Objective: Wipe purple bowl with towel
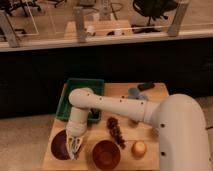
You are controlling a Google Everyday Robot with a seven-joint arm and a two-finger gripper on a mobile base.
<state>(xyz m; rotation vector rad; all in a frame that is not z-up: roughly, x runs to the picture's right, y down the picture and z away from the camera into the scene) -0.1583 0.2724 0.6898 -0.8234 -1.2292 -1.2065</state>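
The purple bowl point(60, 146) is a shallow dark round bowl at the front left corner of the wooden table point(150, 100). My gripper point(74, 145) points down at a slant over the bowl's right rim and covers that part of it. A grey-blue crumpled thing point(134, 93), possibly the towel, lies at the table's back right, far from the gripper. My white arm point(115, 106) reaches across the table from the right.
A reddish-brown bowl point(106, 154) sits just right of the gripper. A bunch of dark grapes point(116, 131) lies behind it and a yellowish fruit point(139, 148) to its right. A green tray point(80, 95) stands behind the gripper. A dark object point(146, 86) lies at the back right.
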